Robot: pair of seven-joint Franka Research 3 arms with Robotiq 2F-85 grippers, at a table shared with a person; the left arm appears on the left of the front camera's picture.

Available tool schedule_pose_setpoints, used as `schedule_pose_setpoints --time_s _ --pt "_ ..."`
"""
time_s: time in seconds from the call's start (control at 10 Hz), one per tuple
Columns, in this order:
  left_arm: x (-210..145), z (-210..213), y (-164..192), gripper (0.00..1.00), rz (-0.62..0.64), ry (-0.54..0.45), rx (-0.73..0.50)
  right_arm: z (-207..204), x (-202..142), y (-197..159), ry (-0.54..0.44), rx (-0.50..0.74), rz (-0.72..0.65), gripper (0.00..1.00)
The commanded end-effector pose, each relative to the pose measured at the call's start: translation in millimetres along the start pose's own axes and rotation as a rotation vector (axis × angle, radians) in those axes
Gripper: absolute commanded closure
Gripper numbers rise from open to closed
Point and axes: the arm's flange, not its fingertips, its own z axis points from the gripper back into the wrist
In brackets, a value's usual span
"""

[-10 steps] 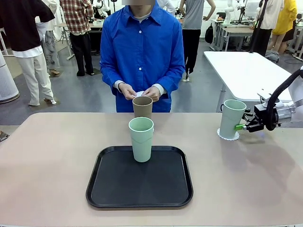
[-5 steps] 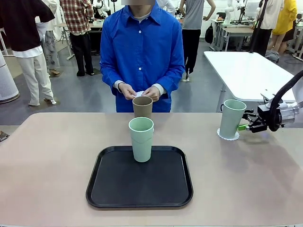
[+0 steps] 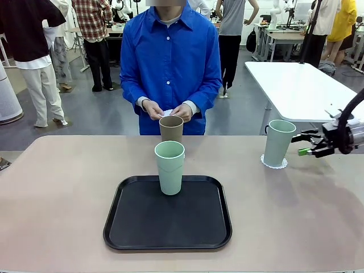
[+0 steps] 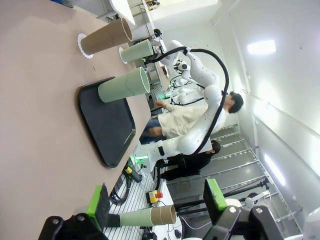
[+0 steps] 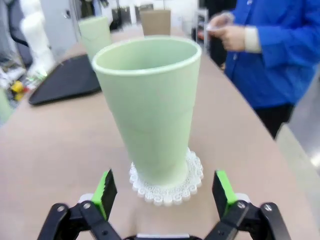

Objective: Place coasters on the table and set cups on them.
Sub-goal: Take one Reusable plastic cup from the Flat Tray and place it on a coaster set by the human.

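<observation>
Right gripper (image 5: 164, 194): we see the jaws spread wide and released, green pads bare, nothing between them. Straight ahead of the fingertips, just clear of both pads, a mint cup (image 5: 150, 105) stands upright on a lacy white coaster (image 5: 194, 172), whose scalloped rim shows all round the cup's base. In the front view we note a plain gap between those fingertips and the cup's side. Well past that cup, ahead and to the left in the wrist view, lie the black tray (image 5: 65, 80) and a second mint cup (image 5: 95, 32) standing on it. Farther off, a tan cup (image 5: 155, 21) stands on the table (image 5: 60, 145) beyond the tray. To the right of the jaws' line, the person's hands (image 5: 232, 35) pinch a small white piece at the table's far edge; we cannot tell what it is. Left gripper (image 4: 156, 201): jaws likewise wide apart and holding nothing, hanging over bare table top. Far ahead of them we see the tray with its cup. Beyond that the tan cup sits on a second coaster (image 4: 82, 44).
</observation>
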Motion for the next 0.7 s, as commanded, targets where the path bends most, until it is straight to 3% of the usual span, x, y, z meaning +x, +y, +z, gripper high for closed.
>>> schedule_pose_setpoints --time_s 0.0,0.4,0.6 --pt "0.7 2.0 -2.0 0.00 -0.008 -0.003 -0.003 12.0 34.5 41.1 0.122 -0.075 -0.065 0.00" --pt "0.7 2.0 -2.0 0.00 -0.008 -0.003 -0.003 20.2 119.7 89.6 0.285 -0.244 -0.368 0.00" --pt "0.7 2.0 -2.0 0.00 -0.008 -0.003 -0.003 27.1 153.7 109.4 0.466 -0.342 -0.409 0.00"
